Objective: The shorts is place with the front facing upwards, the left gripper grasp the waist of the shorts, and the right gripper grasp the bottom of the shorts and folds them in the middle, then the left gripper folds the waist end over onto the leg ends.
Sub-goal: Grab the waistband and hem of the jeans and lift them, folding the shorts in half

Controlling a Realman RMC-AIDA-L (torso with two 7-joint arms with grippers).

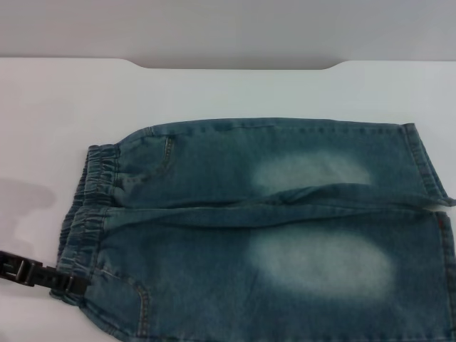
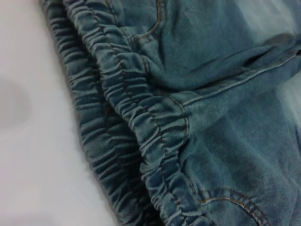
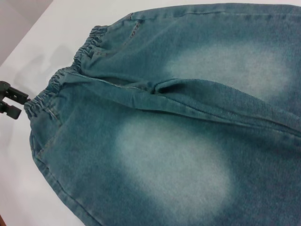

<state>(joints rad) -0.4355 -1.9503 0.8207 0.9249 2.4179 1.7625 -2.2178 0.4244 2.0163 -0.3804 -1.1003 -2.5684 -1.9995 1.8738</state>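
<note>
- Left hand (image 1: 71,283) at eight o'clock, touching the waist (image 1: 96,187); gripper open.
- Right hand unseen.
- Shorts (image 1: 271,235) flat, front up on desk (image 1: 214,92); both folds remain.

Looks like a bare test bench in a lab or robot workspace: a plain white table (image 1: 214,89) with a shallow notch cut into its far edge, a blank grey wall (image 1: 228,28) behind it, and no household clutter showing.
</note>
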